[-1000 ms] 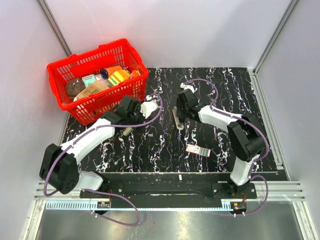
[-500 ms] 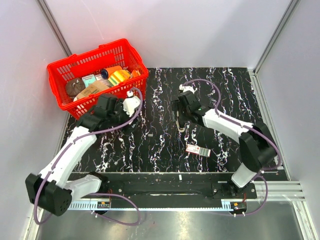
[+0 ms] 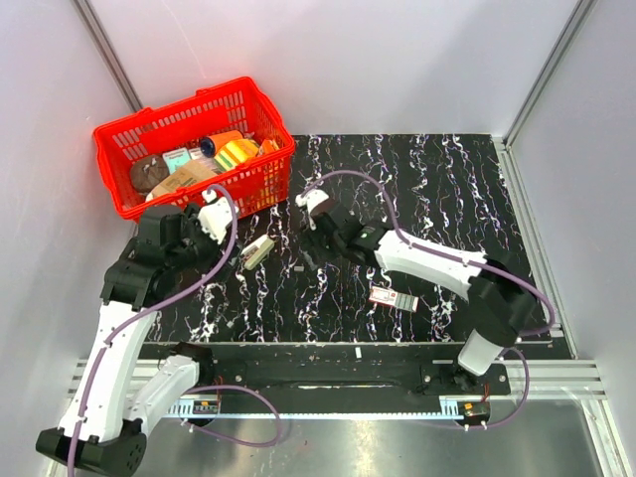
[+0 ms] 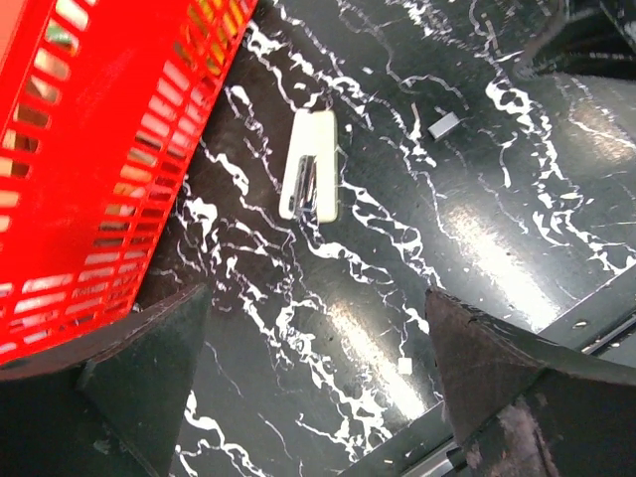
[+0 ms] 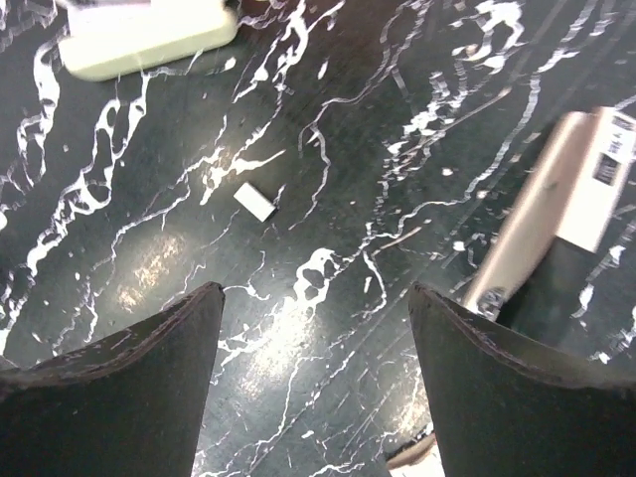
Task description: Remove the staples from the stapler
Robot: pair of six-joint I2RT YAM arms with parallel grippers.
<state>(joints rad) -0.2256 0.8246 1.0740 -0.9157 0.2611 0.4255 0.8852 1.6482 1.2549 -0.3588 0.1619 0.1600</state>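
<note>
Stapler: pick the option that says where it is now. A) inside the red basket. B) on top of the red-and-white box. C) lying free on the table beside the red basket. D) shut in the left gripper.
C: the stapler lies flat on the table just outside the red basket, and the left gripper and right gripper are both open and empty.

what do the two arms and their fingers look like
Both arms are alike: the left arm and right arm have smooth white tubular links joined by chunky black joints, and each is trailed by a loose purple cable running along it. The fingers are broad, dark, matte wedges with rounded edges in both wrist views. No markings or sleeves are visible.
</note>
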